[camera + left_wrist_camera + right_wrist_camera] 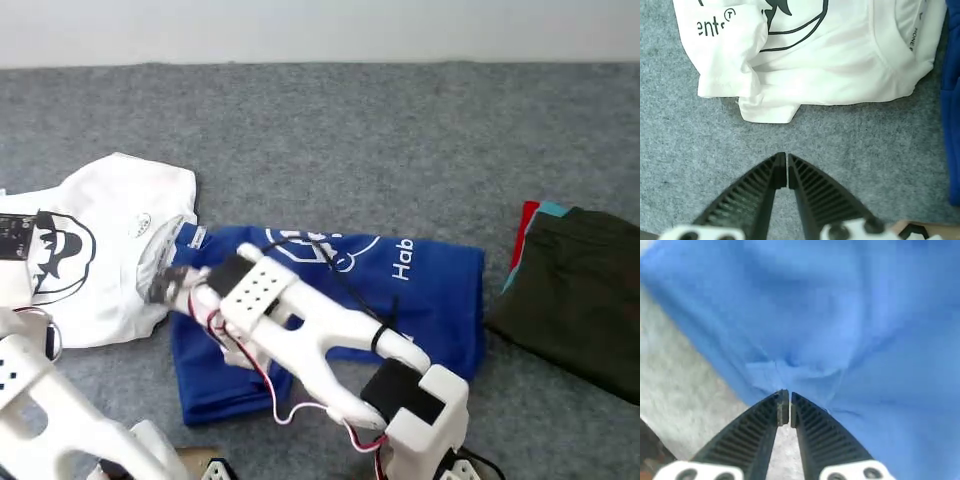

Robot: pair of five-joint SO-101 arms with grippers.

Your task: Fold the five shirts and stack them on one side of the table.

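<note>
Starting at the left, my left fingers [782, 169] are pressed together tip to tip and hold nothing, hanging over bare surface [700, 150]. Just ahead of them, not touching, lies the white shirt [830, 60], print up, with its nearest edge bunched into a loose lump. I judge it light and limp. It will sag wherever it is not held, so I would take it by a hem corner or by the thicker ribbed collar, which gives the fingers more to bite on.

My right fingers [783, 405] are also closed to a thin slit, their tips at the edge of the blue shirt [865, 315]. The cloth puckers just beyond the tips, but I cannot tell whether a fold is nipped between them. In the high view these fingers sit at the collar end of the blue shirt, close beside the white one. It is the same soft knit, and a pinch through a doubled edge should hold better than one on a single layer, which may slip.

Well to the right of both pairs of fingers, a dark green shirt [580, 300] lies folded on red and teal layers [528, 235]. I take this for the stack begun.

The surface is grey and felt-like, and cloth will likely drag on it rather than slide. Beyond its far edge runs a pale wall [320, 30].
</note>
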